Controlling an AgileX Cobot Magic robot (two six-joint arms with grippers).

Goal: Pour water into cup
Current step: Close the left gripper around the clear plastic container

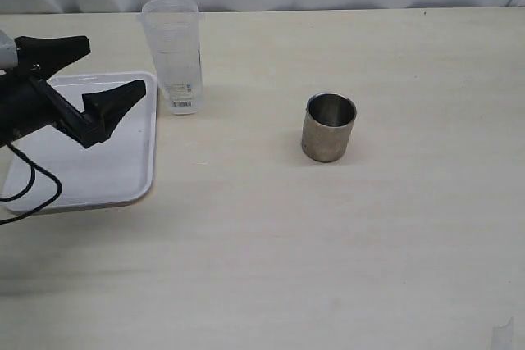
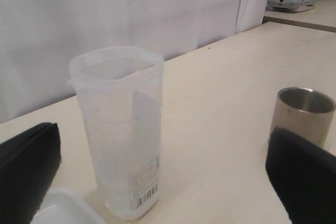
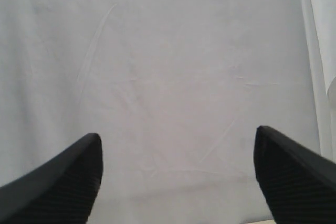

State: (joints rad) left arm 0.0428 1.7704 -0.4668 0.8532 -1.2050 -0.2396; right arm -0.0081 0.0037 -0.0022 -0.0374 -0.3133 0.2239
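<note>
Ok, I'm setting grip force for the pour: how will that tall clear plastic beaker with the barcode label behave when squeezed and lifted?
The tall clear plastic beaker looks thin-walled, so it will probably flex under a firm squeeze. Tall on a narrow base, it may tip if pushed near its rim. Its smooth wall could be slippery.

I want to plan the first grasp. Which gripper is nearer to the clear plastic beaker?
Left. The left gripper hangs open beside the beaker, over the white tray, not touching it. The right gripper is outside the exterior view; its camera shows only white cloth.
</note>
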